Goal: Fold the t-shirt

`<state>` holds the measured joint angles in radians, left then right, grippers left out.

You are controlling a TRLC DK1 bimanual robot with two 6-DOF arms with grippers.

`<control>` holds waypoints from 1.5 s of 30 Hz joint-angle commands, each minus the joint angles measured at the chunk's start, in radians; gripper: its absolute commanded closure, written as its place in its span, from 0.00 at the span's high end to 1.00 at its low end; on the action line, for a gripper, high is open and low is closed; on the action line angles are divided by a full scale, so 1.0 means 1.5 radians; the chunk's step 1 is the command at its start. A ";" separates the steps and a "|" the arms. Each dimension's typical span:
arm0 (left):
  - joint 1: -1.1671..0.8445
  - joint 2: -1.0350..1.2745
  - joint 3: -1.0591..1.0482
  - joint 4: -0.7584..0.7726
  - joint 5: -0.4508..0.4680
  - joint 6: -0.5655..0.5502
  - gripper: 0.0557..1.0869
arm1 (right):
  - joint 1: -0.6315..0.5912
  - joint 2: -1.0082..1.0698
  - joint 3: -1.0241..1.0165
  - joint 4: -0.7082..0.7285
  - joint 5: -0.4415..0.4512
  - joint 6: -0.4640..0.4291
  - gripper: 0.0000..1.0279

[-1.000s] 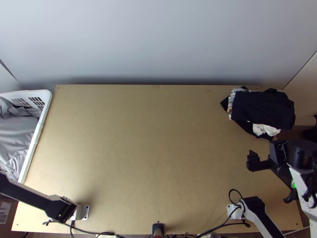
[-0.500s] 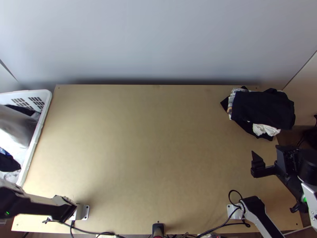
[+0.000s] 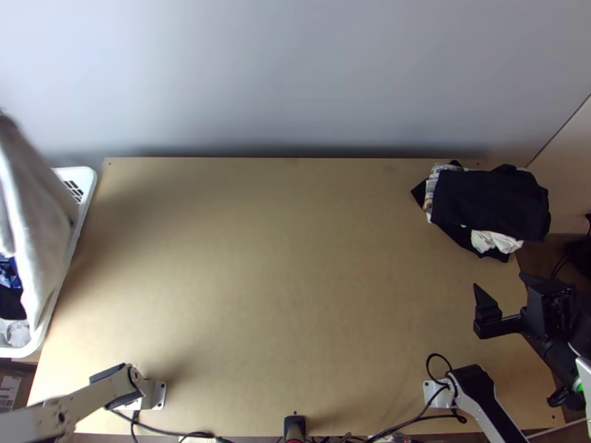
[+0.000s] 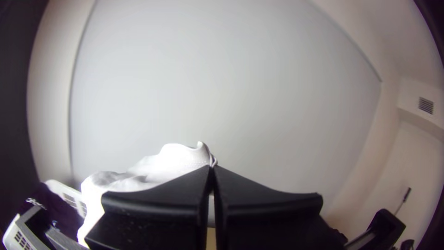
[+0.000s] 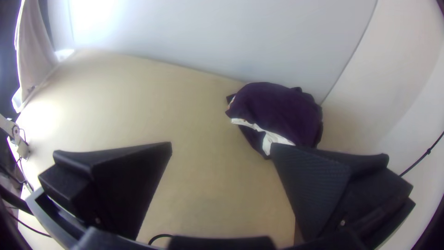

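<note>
Behind everything, a pale wall [image 3: 295, 74]; in front of it, a wide wooden table [image 3: 281, 295], probably the place meant for spreading and folding.

At the left gripper [image 4: 211, 166], fingers pressed together, with the pale T-shirt [image 4: 171, 159] pinched by a small piece at the tips. Impossible to say whether by hem, sleeve or collar. Held high, probably to let its own weight draw it down long and free from the other laundry. Hanging in loose folds over the white basket [image 3: 90, 181] at the left end of the table — not spread, not folded yet. Inside the basket, some dark and blue clothes [image 3: 11, 303], close to the hanging cloth and perhaps able to catch on it.

Farther out, over the right end of the table, the right gripper [image 5: 222, 144], with fingers wide apart and nothing between them, maybe so placed to be ready for a second edge. Beyond it, toward the wall, a pile of clothes [image 3: 491, 199], dark on top with white below, apparently put in the corner to leave the middle for work.

By judgement, only the beginning of the job. Next, to bring the T-shirt above the table and lower it — with care, because of a possible slip or twist from one small pinch.
</note>
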<state>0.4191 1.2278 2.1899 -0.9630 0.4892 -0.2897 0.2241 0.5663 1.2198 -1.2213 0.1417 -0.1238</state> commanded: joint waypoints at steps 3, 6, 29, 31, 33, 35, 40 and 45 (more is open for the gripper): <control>-0.349 -0.003 0.000 -0.005 0.000 -0.105 0.04 | -0.011 -0.002 0.008 -0.007 -0.013 0.005 0.96; -0.400 0.020 0.021 0.008 0.000 -0.144 0.04 | -0.020 -0.005 0.003 -0.010 -0.014 0.005 0.96; -0.818 0.096 -0.231 0.094 -0.050 -0.090 0.04 | -0.061 -0.044 -0.048 -0.018 -0.015 -0.001 0.96; -0.854 0.106 -0.252 0.107 -0.052 -0.090 0.04 | -0.065 -0.044 -0.046 -0.019 -0.015 -0.001 0.96; -0.883 0.120 -0.270 0.123 -0.060 -0.081 0.04 | -0.068 -0.044 -0.045 -0.020 -0.014 -0.002 0.96; -0.903 0.137 -0.286 0.148 -0.068 -0.078 0.04 | -0.072 -0.043 -0.046 -0.021 -0.014 -0.004 0.96; -0.954 0.192 -0.280 0.186 -0.068 -0.071 0.04 | -0.085 -0.043 -0.055 -0.021 -0.015 -0.004 0.96; -1.000 0.251 -0.277 0.194 -0.068 -0.042 0.04 | -0.096 -0.043 -0.071 -0.013 -0.019 -0.004 0.96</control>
<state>-0.9806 1.5017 1.7870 -0.7055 0.3916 -0.3904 0.1020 0.5018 1.1351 -1.2514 0.1200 -0.1291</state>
